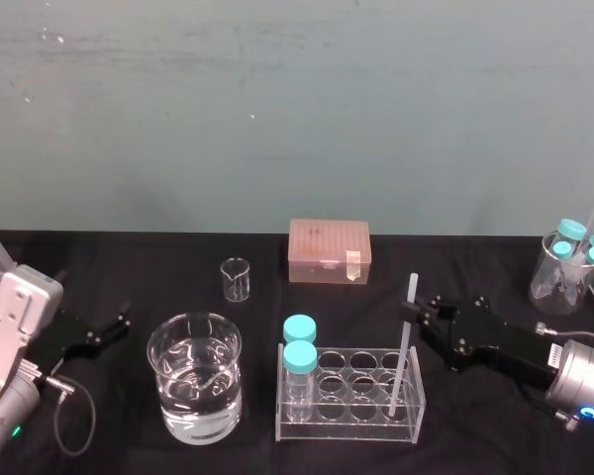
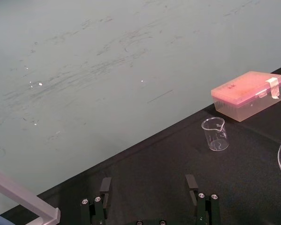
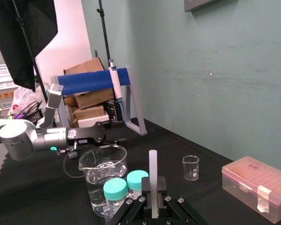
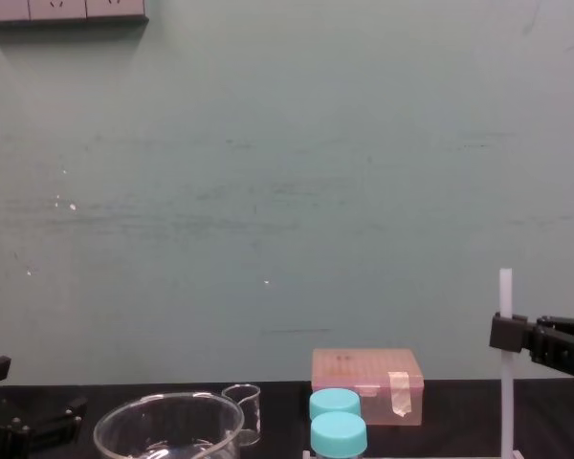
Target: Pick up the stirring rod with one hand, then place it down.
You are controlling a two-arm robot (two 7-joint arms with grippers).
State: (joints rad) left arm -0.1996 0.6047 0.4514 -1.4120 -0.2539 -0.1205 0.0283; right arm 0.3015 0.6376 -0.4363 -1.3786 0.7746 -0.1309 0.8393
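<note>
Black table (image 1: pixel 129 257), big water beaker (image 1: pixel 163 396) toward the front left, clear tube rack (image 1: pixel 346 424) front and centre with two blue-capped bottles (image 1: pixel 299 346) in its left end. The bit that matters: the stirring rod (image 1: pixel 403 346) stands nearly upright in a cell at the rack's right end, long axis vertical with the top leaning a touch toward the back edge, and the right gripper (image 1: pixel 417 317) is already on it. That arm comes in low from the right edge, stretched roughly level over the table with its fingers pointing toward the left edge. They're pinched around the rod's upper part, a short stub poking out above them. The chest view agrees, with the rod running straight down below the gripper. So I'd guess the next move is to open the right gripper and leave the rod standing in the rack; dragging sideways looks likely to tip the rack or jam the rod. Can't tell if its lower end touches the rack floor. Left gripper (image 1: pixel 122 325) sits parked by the left edge, fingers spread wide around nothing, way farther from the rod
</note>
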